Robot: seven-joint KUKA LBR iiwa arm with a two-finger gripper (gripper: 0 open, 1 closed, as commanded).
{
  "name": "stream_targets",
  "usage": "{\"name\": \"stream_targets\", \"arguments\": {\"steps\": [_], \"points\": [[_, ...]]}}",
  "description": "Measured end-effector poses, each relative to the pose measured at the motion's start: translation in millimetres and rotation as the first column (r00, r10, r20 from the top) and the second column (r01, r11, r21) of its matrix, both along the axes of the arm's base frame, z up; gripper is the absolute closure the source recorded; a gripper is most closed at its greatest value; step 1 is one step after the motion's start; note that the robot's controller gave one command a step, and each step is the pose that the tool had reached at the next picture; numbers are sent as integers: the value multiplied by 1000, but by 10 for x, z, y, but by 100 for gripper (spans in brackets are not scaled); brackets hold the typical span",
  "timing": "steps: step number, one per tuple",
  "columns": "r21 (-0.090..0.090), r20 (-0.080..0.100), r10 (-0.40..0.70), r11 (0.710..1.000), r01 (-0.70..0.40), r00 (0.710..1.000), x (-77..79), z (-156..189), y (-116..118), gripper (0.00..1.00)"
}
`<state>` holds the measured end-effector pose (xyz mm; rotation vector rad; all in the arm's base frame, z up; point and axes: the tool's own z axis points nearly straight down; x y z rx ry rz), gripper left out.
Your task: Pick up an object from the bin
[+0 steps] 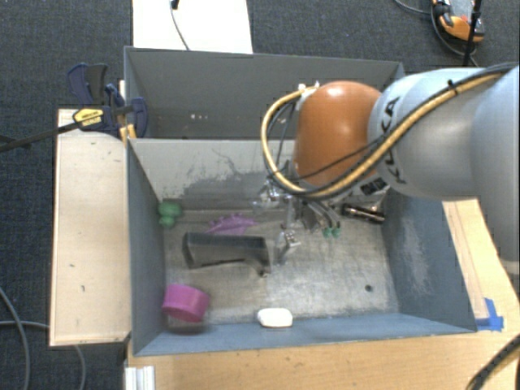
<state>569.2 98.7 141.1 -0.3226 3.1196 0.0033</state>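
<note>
My gripper [284, 239] hangs low in the middle of the bin, under the orange wrist cover. Its tip is at the right end of a dark grey oblong block [221, 249] that lies flat on the floor; whether it touches the block I cannot tell. Just behind the block lies a thin purple piece [231, 223]. A small green bit [331, 232] lies close to the right of the gripper. A dark tool with a brown end [362, 212] lies behind that, partly hidden by the arm.
A magenta cup [185, 301] lies on its side in the front left corner. A white oval piece [275, 318] rests against the front wall. A small green thing [168, 212] sits at the left wall. The arm covers the bin's back right.
</note>
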Motion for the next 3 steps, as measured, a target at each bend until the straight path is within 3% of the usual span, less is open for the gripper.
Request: {"name": "stream_targets", "arguments": {"steps": [1, 2, 3], "points": [[-2, 0, 103, 995, -103, 995, 123, -69, 352, 0], [2, 6, -32, 999, 32, 999, 14, -677, 663, 0], [4, 12, 169, 986, -169, 986, 142, -643, 642, 100]]}}
